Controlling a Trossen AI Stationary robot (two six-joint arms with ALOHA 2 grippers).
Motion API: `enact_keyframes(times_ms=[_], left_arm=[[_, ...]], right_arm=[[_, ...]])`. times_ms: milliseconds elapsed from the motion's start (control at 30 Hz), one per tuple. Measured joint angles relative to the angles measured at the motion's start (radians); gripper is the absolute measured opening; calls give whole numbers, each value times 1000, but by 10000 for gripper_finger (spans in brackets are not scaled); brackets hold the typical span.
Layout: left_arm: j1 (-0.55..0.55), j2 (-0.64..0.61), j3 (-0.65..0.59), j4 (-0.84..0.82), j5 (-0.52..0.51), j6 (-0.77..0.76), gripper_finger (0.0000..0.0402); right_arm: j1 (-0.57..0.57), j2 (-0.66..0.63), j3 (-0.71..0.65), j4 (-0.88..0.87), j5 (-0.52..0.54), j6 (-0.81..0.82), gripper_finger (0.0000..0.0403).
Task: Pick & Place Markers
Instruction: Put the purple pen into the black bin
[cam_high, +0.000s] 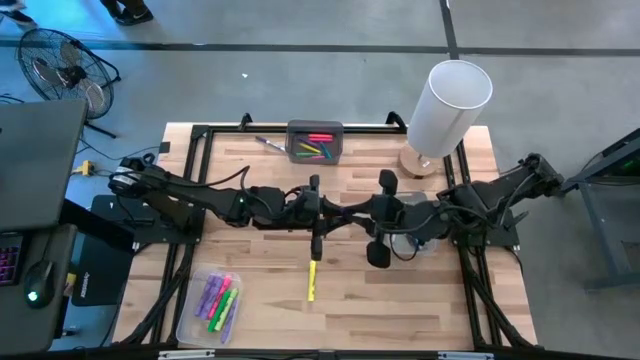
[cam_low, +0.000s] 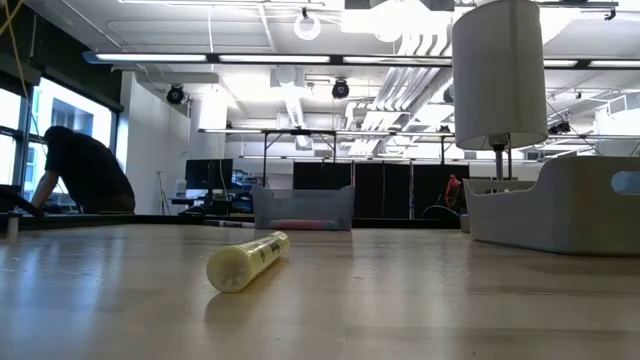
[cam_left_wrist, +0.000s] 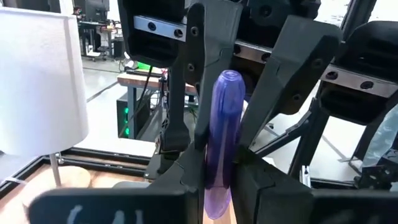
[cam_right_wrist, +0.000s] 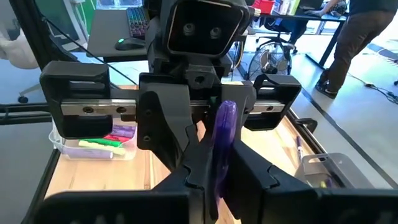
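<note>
purple marker (cam_left_wrist: 222, 143): 1 | yellow marker (cam_high: 311, 279): 1 | trays: 3, grey (cam_high: 316, 128), clear and white | lamp (cam_high: 447, 104): 1 | pincers: 2, left (cam_high: 316, 215), right (cam_high: 383, 217)

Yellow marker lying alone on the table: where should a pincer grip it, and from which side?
Mid-barrel, from straight above, closing across its width: the yellow marker lies flat on bare wood, free on both sides. The left pincer and right pincer hold a purple marker mid-table.

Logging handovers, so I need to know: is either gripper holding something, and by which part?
Both grippers grip one purple marker at mid-table: the left gripper near one end, the right gripper on its other part.
</note>
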Motion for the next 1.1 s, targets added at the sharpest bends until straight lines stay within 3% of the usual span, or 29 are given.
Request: enact_keyframes(times_ms=[300,500,767,967,1100], left_arm=[[18,-1,1,-110,-52,-138,51],[118,-4,0,-338,82,-307,41],[404,-7,0,-611,340,-287,45],[673,39,2,-697,455,-98,46],[837,112,21,-713,567,-4,47]], right_arm=[[-66,0,0,-2,7,11,95],[-144,-22,0,-9,28,12,135],[-255,-36,0,-183,18,55,160],[-337,-37,0,-466,22,267,157],[-382,-39,-46,-551,34,408,152]])
